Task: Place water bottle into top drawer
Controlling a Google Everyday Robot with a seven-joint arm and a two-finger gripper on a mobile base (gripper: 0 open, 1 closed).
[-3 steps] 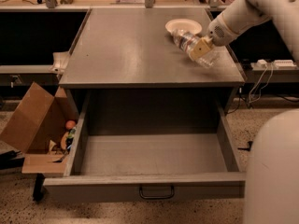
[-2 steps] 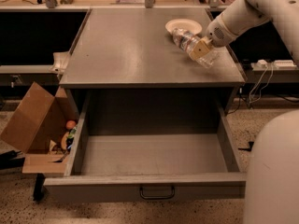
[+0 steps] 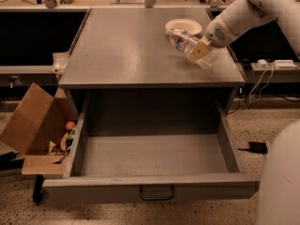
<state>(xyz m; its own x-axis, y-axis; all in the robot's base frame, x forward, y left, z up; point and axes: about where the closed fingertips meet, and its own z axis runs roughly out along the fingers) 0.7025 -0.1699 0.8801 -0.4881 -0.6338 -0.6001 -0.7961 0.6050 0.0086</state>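
Our gripper (image 3: 200, 53) is clamped across the ribbed water bottle (image 3: 183, 41), which tilts away to its left. The white bowl (image 3: 183, 26) sits just behind the claw, so we judge a careless swing could clip it. The open top drawer (image 3: 154, 187) lies well below and in front. An off-centre hold might let the bottle slip on the way.

Dim warm light, hand (image 3: 199, 51) upper right

No text is readable on the water bottle (image 3: 180, 40) in the tool (image 3: 200, 52).
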